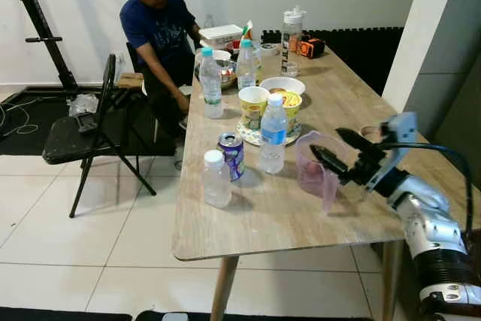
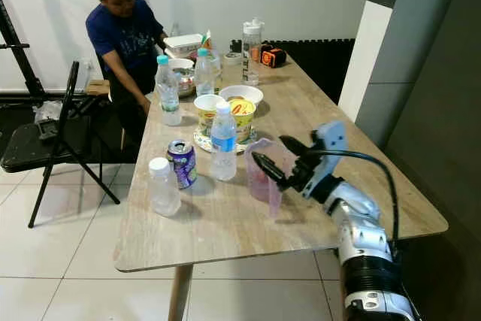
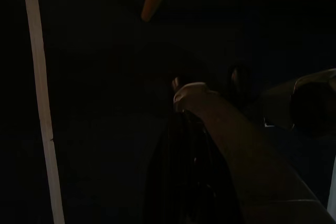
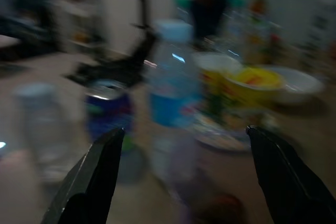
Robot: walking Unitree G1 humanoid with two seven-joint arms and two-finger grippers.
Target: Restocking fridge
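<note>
On the wooden table (image 1: 263, 219) stand a blue-labelled water bottle (image 1: 272, 134), a purple drink can (image 1: 231, 155) and a small clear bottle with a white cap (image 1: 216, 179). A translucent pink jug (image 1: 316, 167) stands to their right. My right gripper (image 1: 328, 143) is open at the jug's rim, one finger in front of it and one behind; whether they touch it I cannot tell. In the blurred right wrist view the right gripper (image 4: 185, 129) frames the water bottle (image 4: 170, 77) and can (image 4: 107, 111). The left wrist view is very dark.
Two noodle cups (image 1: 253, 107) on a plate, a white bowl (image 1: 282, 84), two more water bottles (image 1: 211, 83) and a tall shaker (image 1: 291, 31) stand farther back. A person (image 1: 158, 28) sits at the far left corner. A black folding chair (image 1: 83, 133) is left of the table.
</note>
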